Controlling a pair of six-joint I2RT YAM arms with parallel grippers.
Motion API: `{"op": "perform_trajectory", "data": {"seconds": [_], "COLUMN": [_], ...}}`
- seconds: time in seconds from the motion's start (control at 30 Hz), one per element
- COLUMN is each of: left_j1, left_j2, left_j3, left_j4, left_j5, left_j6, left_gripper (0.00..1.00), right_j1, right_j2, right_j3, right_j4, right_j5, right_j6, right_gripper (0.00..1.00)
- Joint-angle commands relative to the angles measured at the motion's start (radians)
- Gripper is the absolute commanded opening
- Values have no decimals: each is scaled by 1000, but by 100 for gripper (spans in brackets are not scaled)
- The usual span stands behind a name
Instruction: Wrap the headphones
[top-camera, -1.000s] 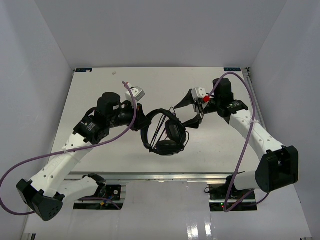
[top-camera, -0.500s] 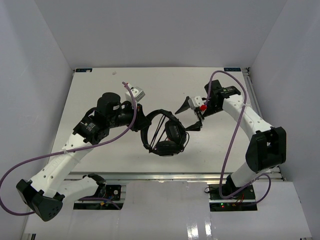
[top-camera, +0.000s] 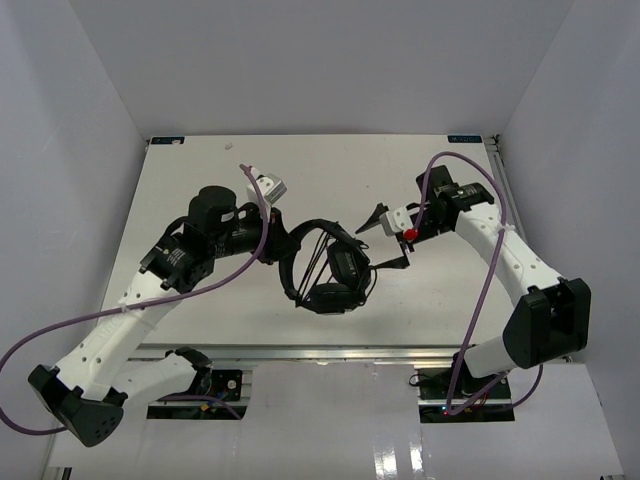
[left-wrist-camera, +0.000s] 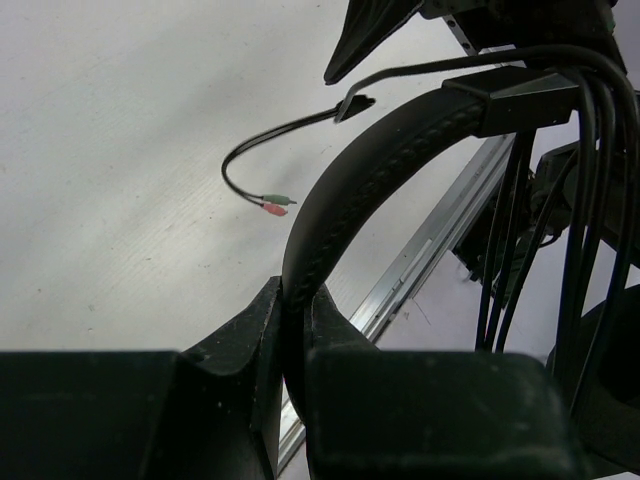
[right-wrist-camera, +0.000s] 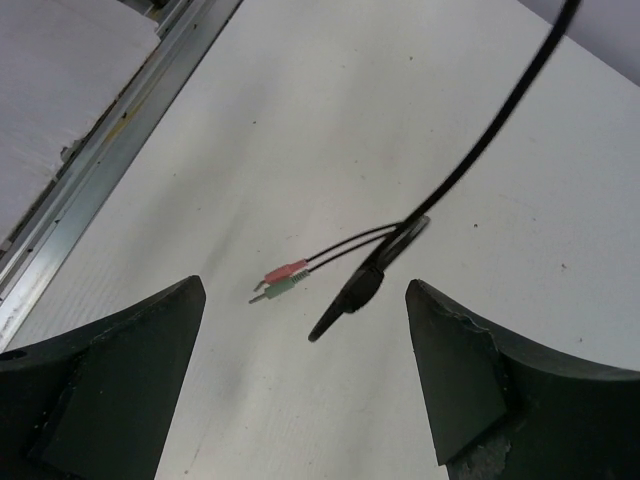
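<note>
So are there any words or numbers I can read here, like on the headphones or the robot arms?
No text can be read in any view.
The headphones: no brand or print shows.
The robot arms: no lettering shows.
Two small dark tags at the far corners of the table: too small to read.

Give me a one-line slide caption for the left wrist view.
Headphones' headband clamped between the left fingers; cable strands run down at right, pink and green plugs beyond.

Headphones (left-wrist-camera: 345, 185): matt blk leatherette, stitched.
</note>
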Motion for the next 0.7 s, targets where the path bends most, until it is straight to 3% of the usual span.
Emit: {"op": "perform_trajectory", "data": {"seconds": [0.0, 0.17, 0.23, 0.27, 0.47, 0.67], "left_j1": [-3, -3, -3, -3, -3, -3], "left_j2": [-53, -72, -77, -77, -73, -82], "left_j3": [58, 81, 93, 96, 123, 144], "left_j4": [18, 18, 19, 20, 20, 5], "left_j5": [10, -55, -72, -71, -63, -64], "left_j6": [-26, -44, -53, -56, -59, -61], "left_gripper": [0, 0, 0, 0, 0, 0], "right_j1": [12, 33, 36, 36, 36, 38], "right_j2": [-71, -188, -286, -309, -321, -253], "right_j3": [-101, -315, -425, -468, -545, -610], "right_j4": [212, 637, 966, 1050, 1172, 1580], "right_j5": [29, 84, 190, 222, 225, 111], "right_j6": [165, 661, 841, 904, 1041, 1505], "right_gripper": [88, 84, 85, 86, 87, 87]}}
